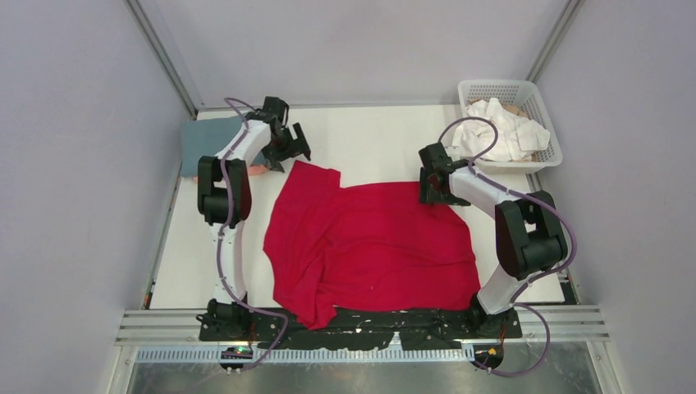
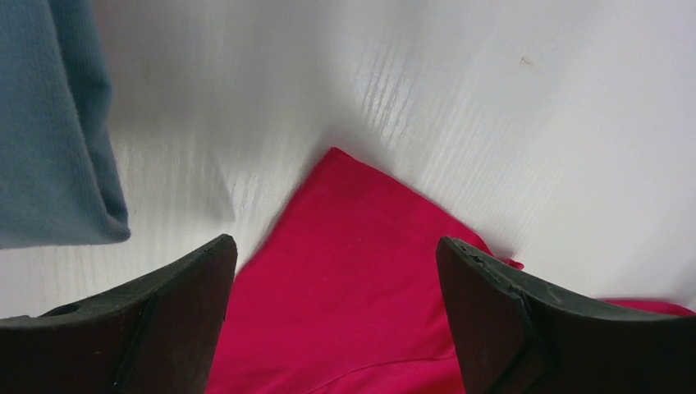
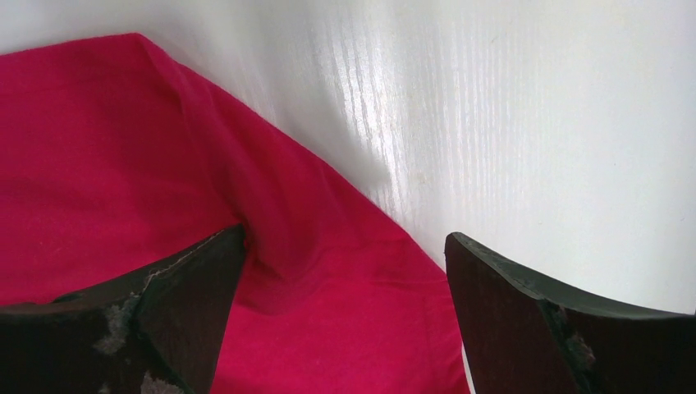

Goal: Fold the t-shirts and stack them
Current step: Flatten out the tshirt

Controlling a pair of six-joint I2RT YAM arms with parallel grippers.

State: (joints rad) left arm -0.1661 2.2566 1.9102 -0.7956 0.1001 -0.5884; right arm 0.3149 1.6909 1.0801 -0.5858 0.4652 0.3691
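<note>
Two grippers seen spread wide, nothing held: left gripper point(image 1: 289, 151) poised over red t-shirt point(image 1: 373, 246) far-left corner, right gripper point(image 1: 432, 194) over far-right edge. Red t-shirt laid rumpled mid-table point(image 1: 377, 144). Blue-grey t-shirt point(image 1: 209, 141) partly hidden by left arm. White t-shirts point(image 1: 505, 131) heaped in basket point(image 1: 543, 105).

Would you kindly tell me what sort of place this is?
Probably a robot lab enclosure: plain grey panel walls, a white tabletop, and a ribbed aluminium mounting rail at its near edge.
</note>
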